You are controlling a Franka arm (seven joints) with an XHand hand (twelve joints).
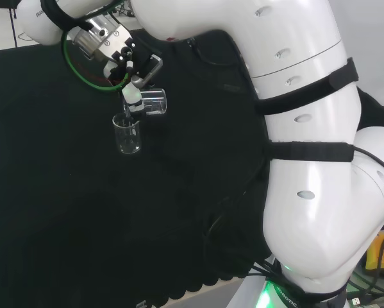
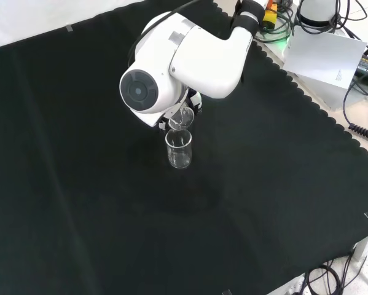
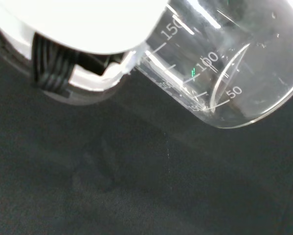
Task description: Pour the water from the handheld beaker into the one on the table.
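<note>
A clear glass beaker (image 1: 127, 133) stands upright on the black cloth (image 1: 63, 192). Just above and to its right in the head view, my hand (image 1: 133, 72) is shut on a second clear beaker (image 1: 153, 101), which is tipped onto its side with its mouth towards the standing one. In the front view the held beaker (image 2: 182, 117) hangs right over the rim of the standing beaker (image 2: 179, 149), under the arm's white link (image 2: 171, 61). The wrist view has the held beaker (image 3: 224, 73) tilted, with printed scale marks, beside a white part of the hand (image 3: 87, 29). I cannot make out water in either beaker.
The arm's big white links (image 1: 307, 128) take up the right of the head view. A green cable loop (image 1: 83, 61) hangs by the wrist. White paper and cables (image 2: 322, 55) lie beyond the cloth's scalloped edge (image 2: 306, 98) in the front view.
</note>
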